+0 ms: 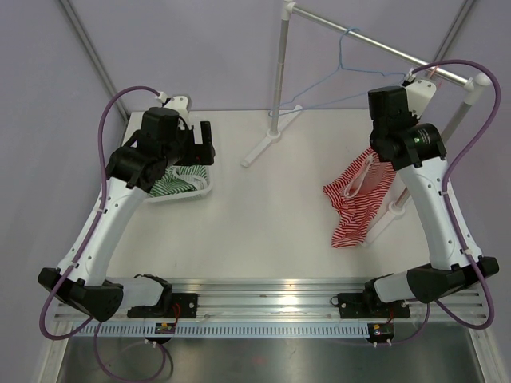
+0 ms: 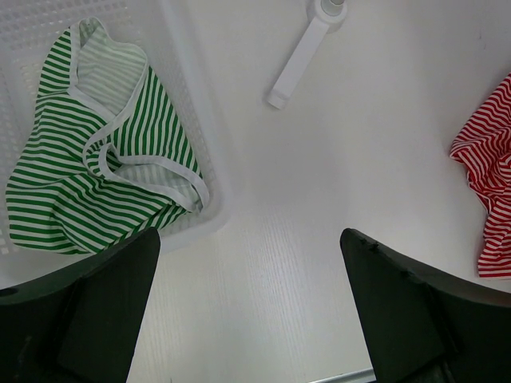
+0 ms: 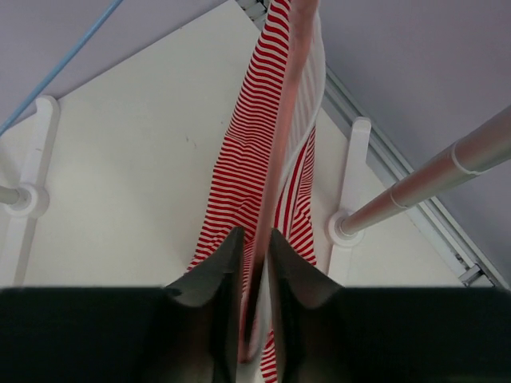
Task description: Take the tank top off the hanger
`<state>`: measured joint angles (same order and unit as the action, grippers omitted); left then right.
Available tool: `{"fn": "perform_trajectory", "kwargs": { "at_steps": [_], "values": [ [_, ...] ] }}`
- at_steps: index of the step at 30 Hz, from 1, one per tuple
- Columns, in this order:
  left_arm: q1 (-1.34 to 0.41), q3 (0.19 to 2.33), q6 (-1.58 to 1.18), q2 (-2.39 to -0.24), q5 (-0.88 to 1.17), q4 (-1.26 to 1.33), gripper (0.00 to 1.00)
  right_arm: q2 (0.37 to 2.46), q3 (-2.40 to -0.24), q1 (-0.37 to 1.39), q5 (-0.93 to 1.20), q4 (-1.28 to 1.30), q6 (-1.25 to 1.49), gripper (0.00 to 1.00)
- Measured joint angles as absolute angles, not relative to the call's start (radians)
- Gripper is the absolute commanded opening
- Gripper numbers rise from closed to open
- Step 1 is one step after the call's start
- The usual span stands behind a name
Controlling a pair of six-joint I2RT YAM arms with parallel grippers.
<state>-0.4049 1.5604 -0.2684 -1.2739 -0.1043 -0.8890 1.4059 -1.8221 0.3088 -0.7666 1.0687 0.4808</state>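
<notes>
Plainly one red top [image 1: 351, 209], one green top [image 2: 96, 179], one basket [image 2: 188, 94].

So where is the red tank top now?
The tank top hangs at the right in the top view, below the right gripper, close to the rack's foot.

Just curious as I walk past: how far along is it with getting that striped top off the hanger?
Done: a green tank top lies in the basket, and the blue hanger is bare. In hand: the right end effector pinches the red tank top, seemingly on a pink hanger. Left: pulling it free.
</notes>
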Motion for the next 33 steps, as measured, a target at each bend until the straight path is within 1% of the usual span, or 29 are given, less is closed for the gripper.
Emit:
{"fn": "perform_trajectory", "kwargs": {
  "at_steps": [1, 2, 5, 8, 12, 16, 19, 22, 27, 29, 33],
  "values": [
    [-0.405, 1.560, -0.268, -1.274, -0.104, -0.889, 0.99, 1.406, -1.813, 0.307, -0.767, 1.066, 0.480, 0.14],
    [-0.405, 1.560, -0.268, -1.274, -0.103, -0.889, 0.99, 1.406, -1.808, 0.306, -0.766, 1.065, 0.481, 0.06],
    [-0.405, 1.560, -0.266, -1.274, -0.101, -0.888, 0.99, 1.405, -1.813, 0.305, -0.762, 1.068, 0.484, 0.00],
    [-0.406, 1.555, -0.265, -1.274, -0.101, -0.881, 0.99, 1.407, -1.843, 0.305, -0.744, 1.079, 0.482, 0.00],
    [-0.408, 1.547, -0.264, -1.276, -0.101, -0.873, 0.99, 1.408, -1.945, 0.305, -0.706, 1.101, 0.482, 0.00],
    [-0.411, 1.557, -0.262, -1.288, -0.101, -0.878, 0.99, 1.407, -2.053, 0.305, -0.638, 1.107, 0.482, 0.00],
    [-0.416, 1.596, -0.261, -1.314, -0.099, -0.889, 0.99, 1.386, -2.084, 0.305, -0.569, 1.107, 0.483, 0.00],
    [-0.424, 1.670, -0.261, -1.354, -0.090, -0.897, 0.99, 1.354, -2.072, 0.305, -0.479, 1.114, 0.483, 0.00],
    [-0.455, 1.846, -0.255, -1.430, -0.072, -0.912, 0.99, 1.247, -1.945, 0.305, -0.300, 1.112, 0.453, 0.00],
    [-0.480, 1.933, -0.248, -1.464, -0.060, -0.906, 0.99, 1.199, -1.888, 0.305, -0.220, 1.113, 0.425, 0.00],
    [-0.558, 2.033, -0.227, -1.504, -0.045, -0.871, 0.99, 1.116, -1.843, 0.304, -0.046, 1.139, 0.361, 0.00]
  ]
}}
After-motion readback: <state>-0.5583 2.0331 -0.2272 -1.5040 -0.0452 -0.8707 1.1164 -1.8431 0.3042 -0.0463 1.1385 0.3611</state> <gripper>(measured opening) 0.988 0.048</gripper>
